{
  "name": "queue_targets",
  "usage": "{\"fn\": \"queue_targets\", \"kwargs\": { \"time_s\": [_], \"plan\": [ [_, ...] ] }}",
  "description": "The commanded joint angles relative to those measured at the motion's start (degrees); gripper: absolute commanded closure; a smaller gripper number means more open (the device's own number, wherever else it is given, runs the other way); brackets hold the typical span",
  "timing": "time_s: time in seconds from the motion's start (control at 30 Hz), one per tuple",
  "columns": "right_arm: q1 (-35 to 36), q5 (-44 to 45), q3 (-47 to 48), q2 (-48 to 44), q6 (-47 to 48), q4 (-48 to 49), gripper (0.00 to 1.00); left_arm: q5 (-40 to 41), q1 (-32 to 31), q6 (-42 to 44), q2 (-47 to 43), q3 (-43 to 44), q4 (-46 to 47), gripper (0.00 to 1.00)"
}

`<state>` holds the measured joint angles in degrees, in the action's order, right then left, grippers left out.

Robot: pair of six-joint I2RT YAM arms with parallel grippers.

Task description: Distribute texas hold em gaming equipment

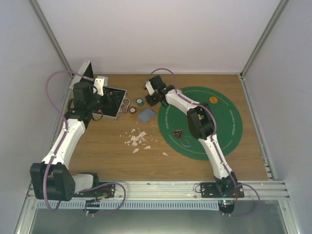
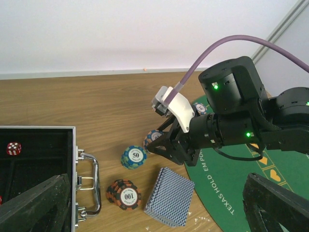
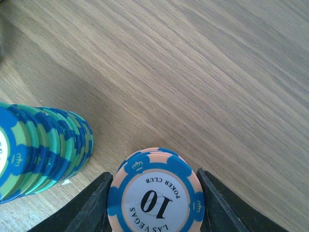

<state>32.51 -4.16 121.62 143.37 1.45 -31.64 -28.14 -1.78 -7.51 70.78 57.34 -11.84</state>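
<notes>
My right gripper (image 3: 154, 205) is shut on a short stack of peach-and-blue "10" poker chips (image 3: 157, 195), with a finger against each side, low over the wood. The left wrist view shows those chips (image 2: 153, 137) in the right gripper (image 2: 161, 145) at the mat's edge. Nearby stand a green-blue "50" chip stack (image 2: 133, 157), an orange-black "100" chip stack (image 2: 123, 194) and a blue-backed deck of cards (image 2: 169, 196). An orange button (image 1: 213, 100) and a red-black triangular token (image 1: 178, 133) lie on the green mat (image 1: 219, 131). My left gripper (image 2: 154, 208) hangs open over the case, holding nothing.
An open metal case (image 1: 111, 103) with a handle (image 2: 91, 186) sits at the back left, a red die (image 2: 13, 148) inside it. White crumbled scraps (image 1: 137, 139) litter the wood in front of the cards. White walls close in the table.
</notes>
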Motion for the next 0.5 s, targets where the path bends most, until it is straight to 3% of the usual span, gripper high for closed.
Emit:
{"fn": "queue_targets", "kwargs": {
  "time_s": [0.0,0.47],
  "plan": [
    [0.44,0.28,1.52,-0.92,-0.31,0.96,0.56,-0.83,-0.33,-0.37,-0.08,1.72,1.77,0.02],
    [0.53,0.23,1.48,-3.58,-0.66,1.23,0.61,-0.86,-0.33,-0.4,-0.12,1.72,1.84,0.02]
  ]
}}
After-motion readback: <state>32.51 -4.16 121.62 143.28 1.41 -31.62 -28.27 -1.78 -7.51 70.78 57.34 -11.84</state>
